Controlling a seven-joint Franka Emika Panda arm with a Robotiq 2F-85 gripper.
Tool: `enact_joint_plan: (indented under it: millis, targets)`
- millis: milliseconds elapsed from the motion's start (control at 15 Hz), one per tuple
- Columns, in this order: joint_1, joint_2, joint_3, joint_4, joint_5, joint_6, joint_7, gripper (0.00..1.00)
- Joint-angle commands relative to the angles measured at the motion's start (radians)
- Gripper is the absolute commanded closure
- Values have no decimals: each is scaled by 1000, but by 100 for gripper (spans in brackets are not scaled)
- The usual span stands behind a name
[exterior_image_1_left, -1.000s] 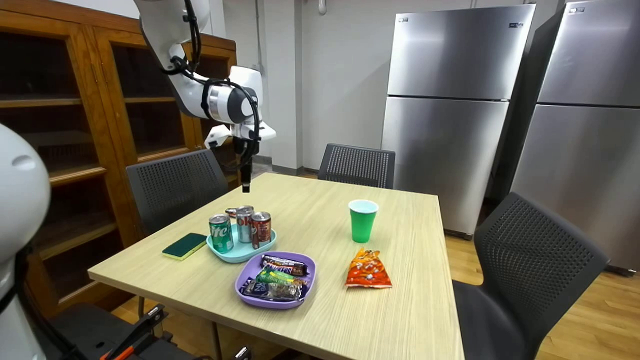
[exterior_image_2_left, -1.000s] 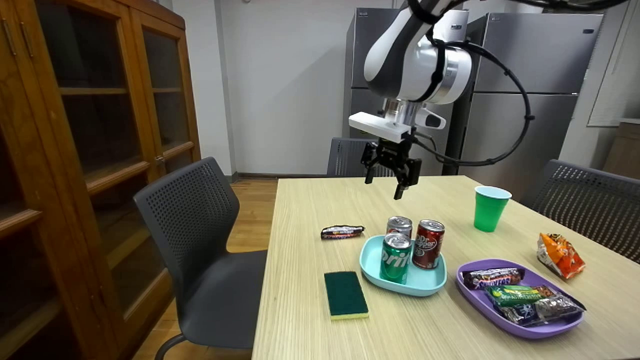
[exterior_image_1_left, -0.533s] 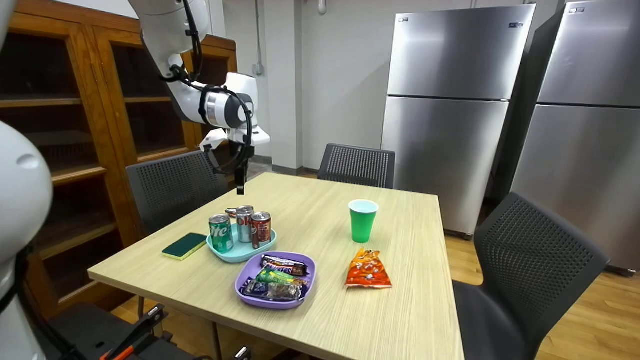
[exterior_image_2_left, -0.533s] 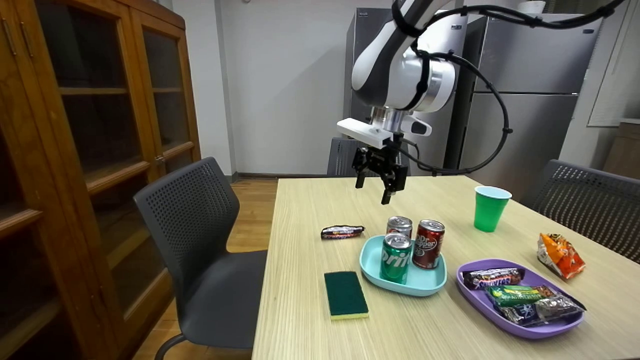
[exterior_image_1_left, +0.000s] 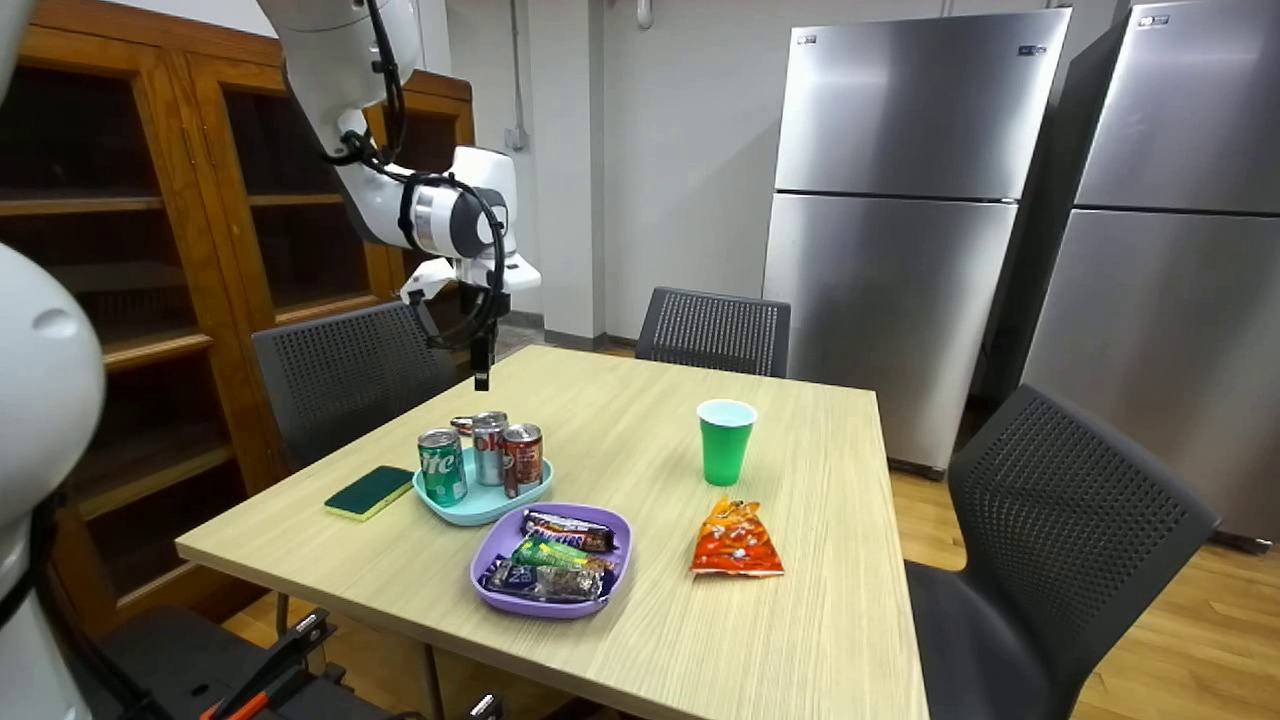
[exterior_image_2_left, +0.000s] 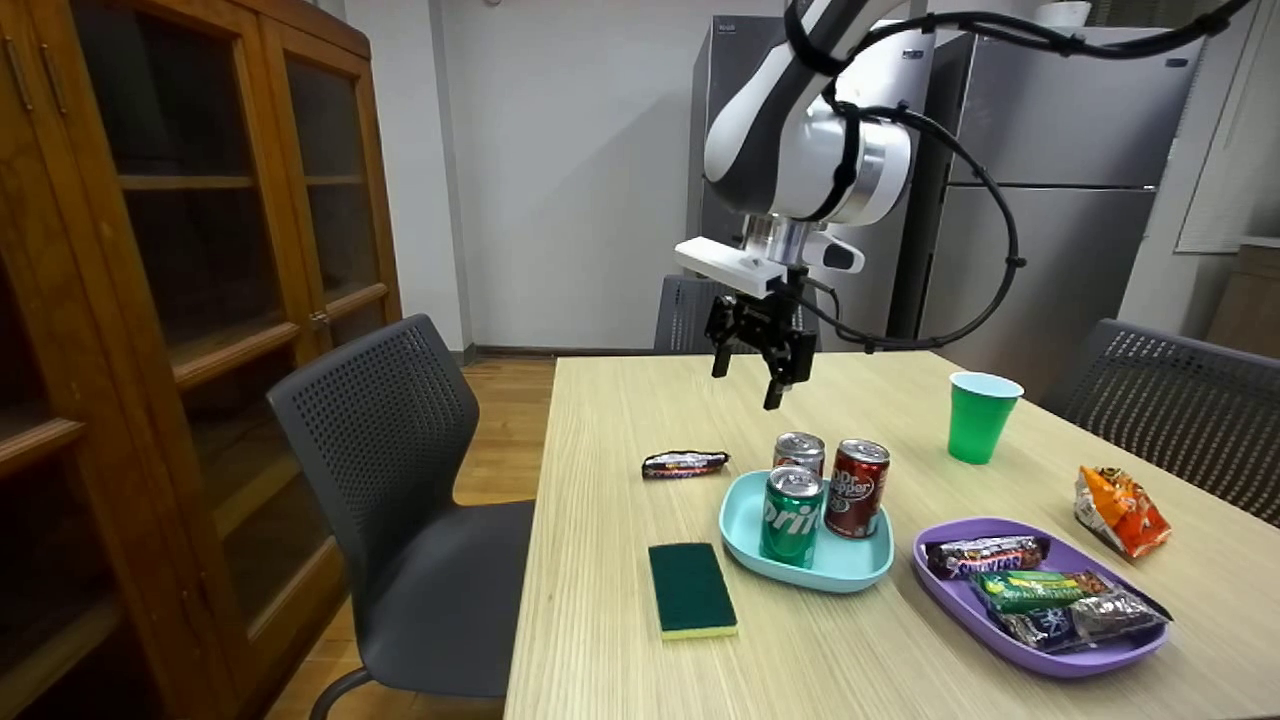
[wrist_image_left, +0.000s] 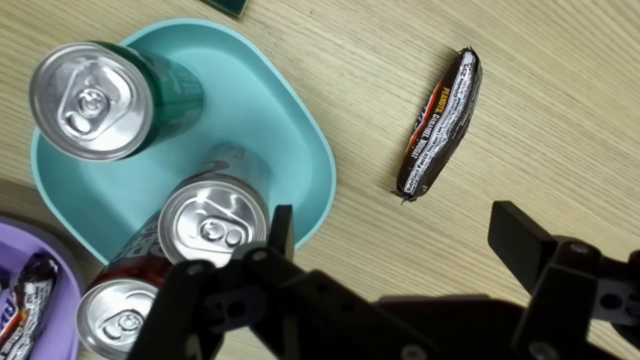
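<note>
While the gripper (exterior_image_2_left: 746, 390) hung above the wooden table (exterior_image_2_left: 620, 560), its two fingers (wrist_image_left: 520, 245) stood wide apart, fully released and pointing down at the wood! And there below, near the gap in the wrist view, lay a candy bar (wrist_image_left: 444, 127) in a dark wrapper, right on the table, with "peanuts, caramel, nougat" printed on its side. Just beside it, close but not touching, sat the turquoise tray (wrist_image_left: 295, 150), and what a line-up that was: a green Sprite can (exterior_image_2_left: 790, 520), a silver can (wrist_image_left: 215, 220) and a Dr Pepper can (exterior_image_2_left: 856, 488), all three upright! One finger overlapped the silver can in the wrist view, yet in both exterior views the fingertips showed higher than the can tops. Off to the side, a green-and-yellow sponge (exterior_image_2_left: 692, 588) lay flat by the turquoise tray, while a purple tray (exterior_image_2_left: 1080, 664) held wrapped bars (exterior_image_1_left: 545, 580), Snickers among them. Further across, a green cup (exterior_image_1_left: 725, 455) stood upright with an orange snack bag (exterior_image_1_left: 737, 545) near it. Dark chairs (exterior_image_1_left: 1070, 530) ringed the table, with steel refrigerators (exterior_image_1_left: 900, 250) and a glass-doored wooden cabinet (exterior_image_1_left: 200, 200) beyond.
</note>
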Motion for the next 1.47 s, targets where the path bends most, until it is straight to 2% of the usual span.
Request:
enact_joint_plan:
  millis: [0, 533, 1000, 1400]
  targets:
    - [26, 15, -6, 24, -23, -1, 77, 0]
    - [75, 155, -7, 223, -64, -68, 244, 0]
    - [73, 323, -4, 439, -55, -146, 286, 0]
    - [76, 424, -4, 562, -57, -225, 305, 0]
